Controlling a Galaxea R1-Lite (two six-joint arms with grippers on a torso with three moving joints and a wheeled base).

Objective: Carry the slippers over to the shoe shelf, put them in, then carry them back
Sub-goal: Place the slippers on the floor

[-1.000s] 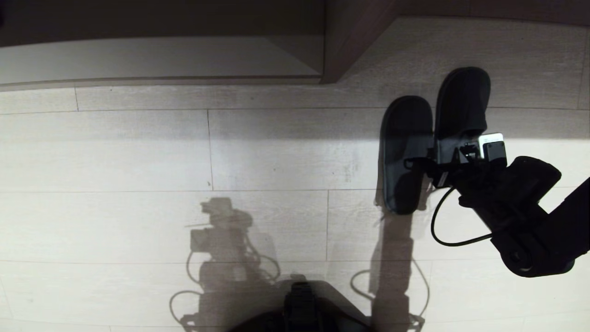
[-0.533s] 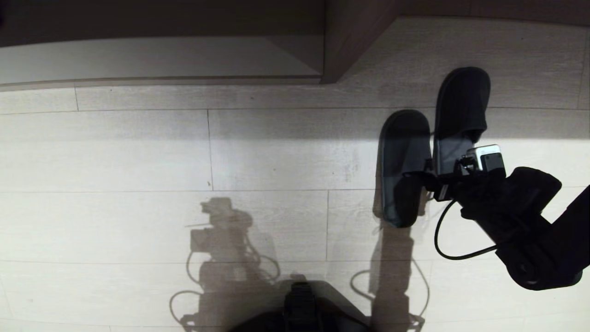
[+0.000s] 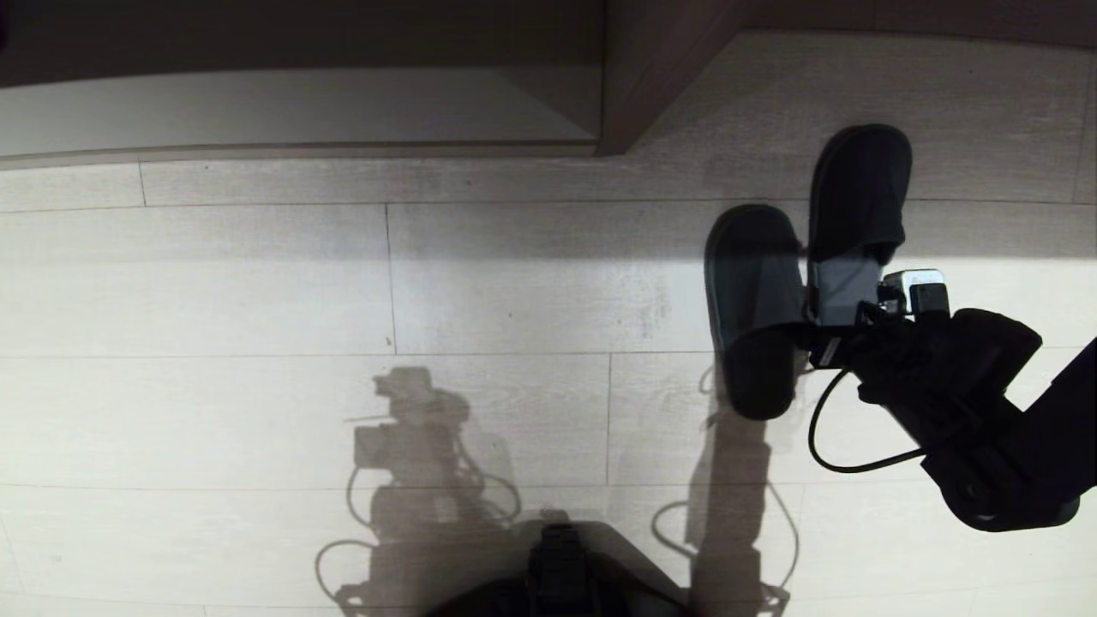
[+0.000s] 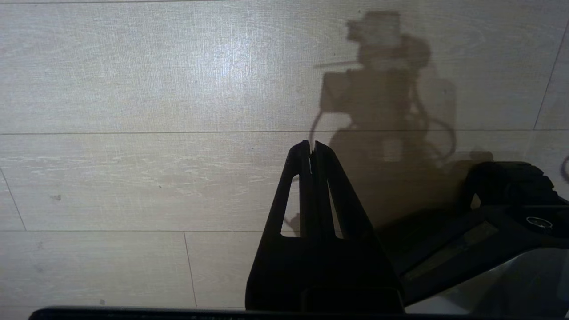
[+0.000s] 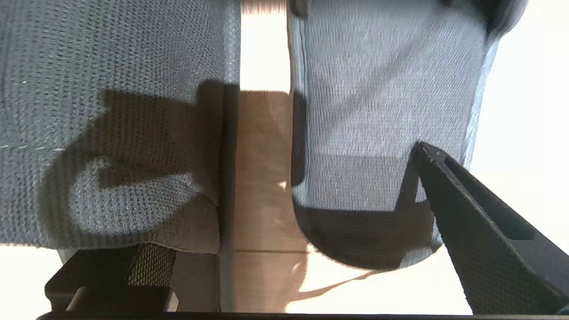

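Dark grey-black slippers (image 3: 806, 266) — pale wood-grain floor (image 3: 257, 283) — taupe shoe shelf (image 3: 634, 77)

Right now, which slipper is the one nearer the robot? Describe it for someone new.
Find the shoe shelf's upright panel at the top of the head view, then drop to the pale floor on the right. Two dark slippers lie side by side there; the left slipper sits nearer the robot than its partner.

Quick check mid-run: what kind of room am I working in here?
Probably a home entryway or hallway: pale wood-look plank floor, a low taupe laminate shoe shelf along the far edge, and a pair of flat dark grey slide slippers lying on the floor by the open right gripper.
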